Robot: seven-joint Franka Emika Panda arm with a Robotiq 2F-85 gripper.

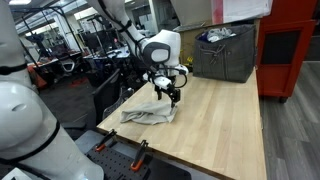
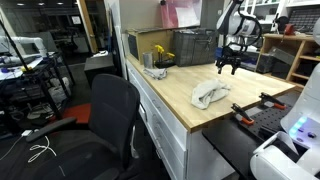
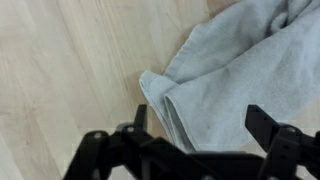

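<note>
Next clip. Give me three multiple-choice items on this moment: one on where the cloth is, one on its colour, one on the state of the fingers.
1. Where is the cloth?
A. Crumpled on the wooden table, below the gripper
B. Lifted clear of the table in the gripper's grasp
C. Hanging over the table's edge

2. What colour is the cloth?
A. Red
B. Dark blue
C. Light grey

3. How do the fingers stand?
A. Shut on the cloth
B. Open, holding nothing
C. Shut on nothing

Answers:
1 A: both exterior views show it lying on the tabletop under the gripper.
2 C: the wrist view shows pale grey fabric.
3 B: the wrist view shows the fingers spread wide, with the cloth lying on the wood beneath them.
</note>
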